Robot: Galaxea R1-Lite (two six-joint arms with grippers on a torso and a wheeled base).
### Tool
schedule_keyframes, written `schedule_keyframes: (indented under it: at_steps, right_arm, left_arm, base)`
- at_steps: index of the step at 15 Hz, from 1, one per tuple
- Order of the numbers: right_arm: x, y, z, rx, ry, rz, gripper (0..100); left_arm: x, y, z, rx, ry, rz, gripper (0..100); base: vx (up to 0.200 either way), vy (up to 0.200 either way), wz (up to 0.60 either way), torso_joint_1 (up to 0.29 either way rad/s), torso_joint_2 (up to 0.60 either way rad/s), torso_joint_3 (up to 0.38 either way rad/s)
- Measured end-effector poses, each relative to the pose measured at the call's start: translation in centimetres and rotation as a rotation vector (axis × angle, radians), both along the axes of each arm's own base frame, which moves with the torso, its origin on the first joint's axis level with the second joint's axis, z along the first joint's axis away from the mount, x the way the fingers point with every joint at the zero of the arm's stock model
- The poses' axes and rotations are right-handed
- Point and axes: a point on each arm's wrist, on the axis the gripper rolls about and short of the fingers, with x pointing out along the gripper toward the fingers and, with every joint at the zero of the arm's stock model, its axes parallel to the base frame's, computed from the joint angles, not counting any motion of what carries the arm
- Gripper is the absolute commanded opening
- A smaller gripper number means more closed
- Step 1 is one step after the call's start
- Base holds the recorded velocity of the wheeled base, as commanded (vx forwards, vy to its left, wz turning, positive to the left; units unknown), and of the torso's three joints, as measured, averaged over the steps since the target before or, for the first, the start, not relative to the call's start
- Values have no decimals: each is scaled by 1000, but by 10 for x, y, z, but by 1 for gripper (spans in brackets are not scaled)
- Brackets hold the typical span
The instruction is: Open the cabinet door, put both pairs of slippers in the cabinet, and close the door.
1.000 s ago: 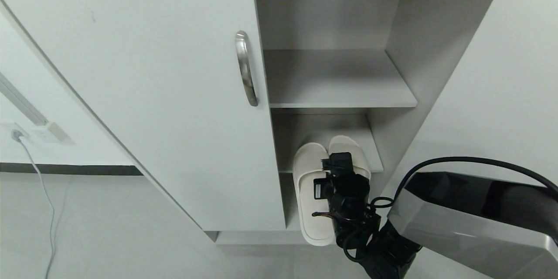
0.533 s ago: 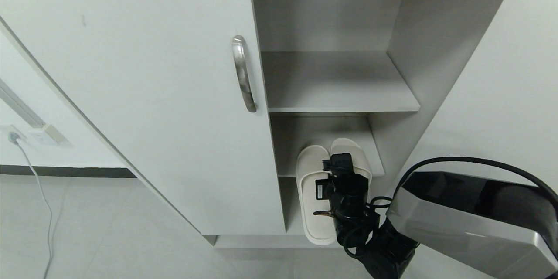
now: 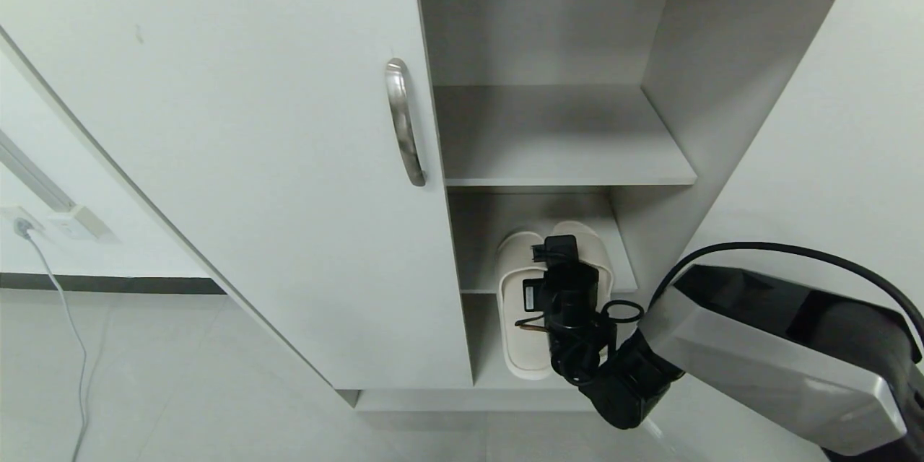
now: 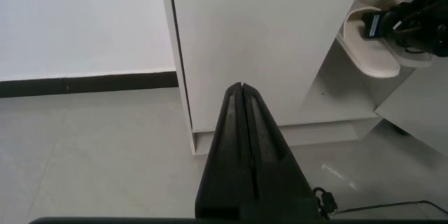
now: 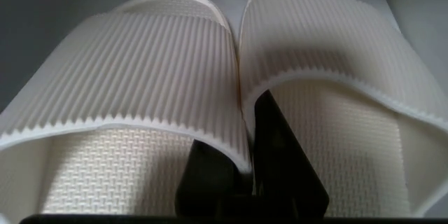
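Before the robot stands the white cabinet (image 3: 548, 22), its left door (image 3: 216, 159) shut and its right door (image 3: 830, 130) swung wide to expose the compartments. Across the lower shelf (image 3: 478, 271) lies the pair of cream slippers (image 3: 516, 332), toes toward the far wall and heels overhanging the near edge, perhaps not fully set down. The right gripper (image 3: 557, 249) pinches both inner strap edges together, so the two travel as one. Low on the left, the left gripper (image 4: 241, 105) is closed on nothing.

slippers (image 3: 516, 336): cream pair, side by side, toes over lower shelf (image 3: 622, 276) | cabinet door (image 3: 830, 130): open
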Motion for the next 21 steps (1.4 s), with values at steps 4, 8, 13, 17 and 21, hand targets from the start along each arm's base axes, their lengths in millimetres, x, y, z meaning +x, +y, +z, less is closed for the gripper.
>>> schedule_keyframes:
  at_steps: [4, 8, 13, 17, 21]
  right_arm:
    - [24, -1, 3, 6, -7, -34, 0]
    - [44, 0, 8, 11, -10, -42, 0]
    - [62, 5, 22, 15, -13, -34, 0]
    - [70, 10, 40, 30, -31, -10, 0]
    - [74, 10, 44, 26, -25, -9, 0]
  left_arm:
    - [0, 0, 0, -2, 0, 0, 0]
    - [0, 0, 0, -5, 0, 4, 0]
    - [0, 0, 0, -5, 0, 5, 0]
    - [0, 0, 0, -5, 0, 5, 0]
    - [0, 0, 0, -5, 0, 6, 0]
  base:
    - [0, 0, 0, 0, 0, 0]
    - [0, 0, 0, 0, 0, 0]
    - [0, 0, 0, 0, 0, 0]
    - [0, 0, 0, 0, 0, 0]
    - [0, 0, 0, 0, 0, 0]
